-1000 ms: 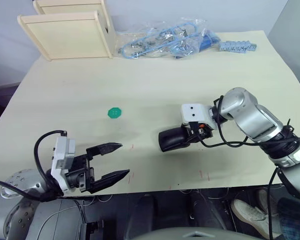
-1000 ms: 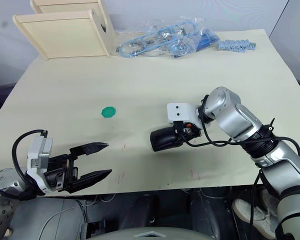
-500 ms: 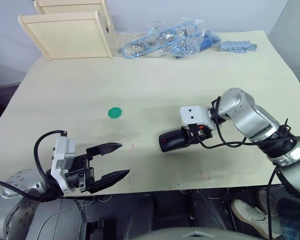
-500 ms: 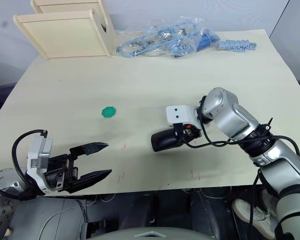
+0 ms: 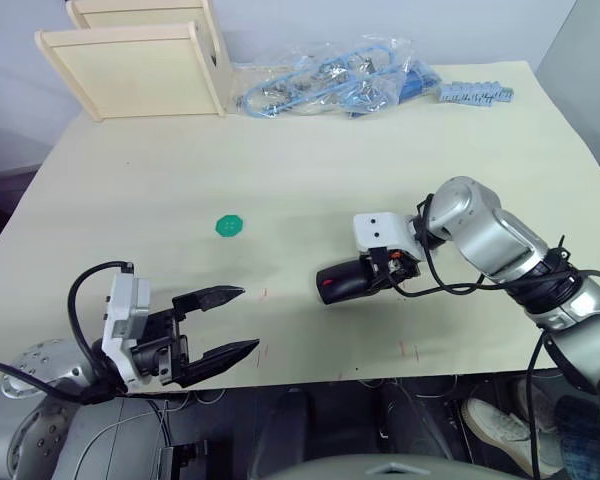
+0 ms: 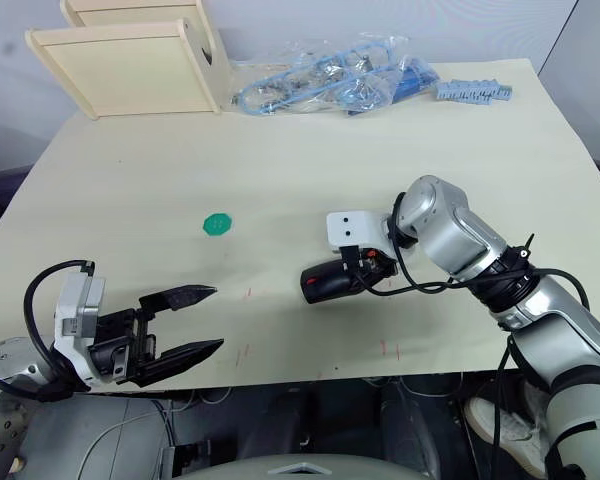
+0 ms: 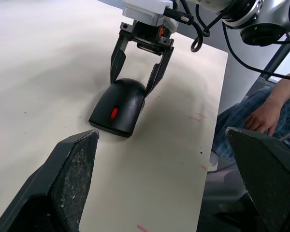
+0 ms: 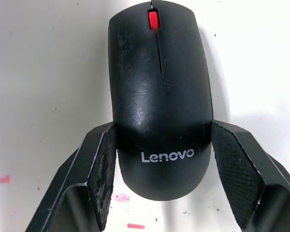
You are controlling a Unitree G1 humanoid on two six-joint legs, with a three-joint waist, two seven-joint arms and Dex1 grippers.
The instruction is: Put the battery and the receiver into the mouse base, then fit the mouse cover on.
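Note:
The mouse (image 5: 342,284) lies flat on the table, right of centre. Its black mouse cover (image 8: 159,96), with white lettering near the rear, sits on top. Of the mouse base beneath it, the red wheel (image 8: 154,20) shows at the front; the battery and the receiver are hidden. My right gripper (image 5: 365,277) straddles the mouse's rear end, with a finger (image 8: 104,164) pressed against each side. In the left wrist view that same right gripper (image 7: 131,83) clasps the rear. My left gripper (image 5: 248,318) hangs open and empty at the near left edge, well apart from the mouse.
A flat green disc (image 5: 229,226) lies left of centre. Two wooden trays (image 5: 140,65) stand at the back left, clear bags of blue parts (image 5: 330,80) and a blue-grey strip (image 5: 475,93) at the back. A person's hand (image 7: 263,108) rests beyond the table's near edge.
The right gripper has kept hold of the mouse in nearly the same place. The left arm has not moved.

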